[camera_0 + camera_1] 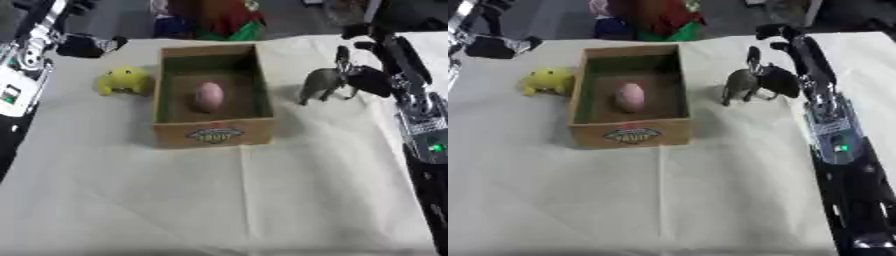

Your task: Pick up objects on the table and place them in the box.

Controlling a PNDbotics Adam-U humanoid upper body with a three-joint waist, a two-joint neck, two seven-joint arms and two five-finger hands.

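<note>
An open cardboard box [214, 132] stands in the middle of the table, with a pink egg-shaped thing [208, 96] lying inside it. Just left of the box sits a yellow toy [124, 80]. A grey toy elephant [320, 85] stands on the cloth to the right of the box. My right hand [369, 80] is in the air near the elephant, not touching it, with one finger [341, 54] raised and nothing visibly clasped. My left hand [86, 45] hangs above the table's far left, left of the yellow toy and apart from it.
A pale cloth [219, 200] covers the table, with a wide bare stretch in front of the box. Colourful things [219, 20] lie beyond the far edge. My right forearm [420, 120] runs along the right side.
</note>
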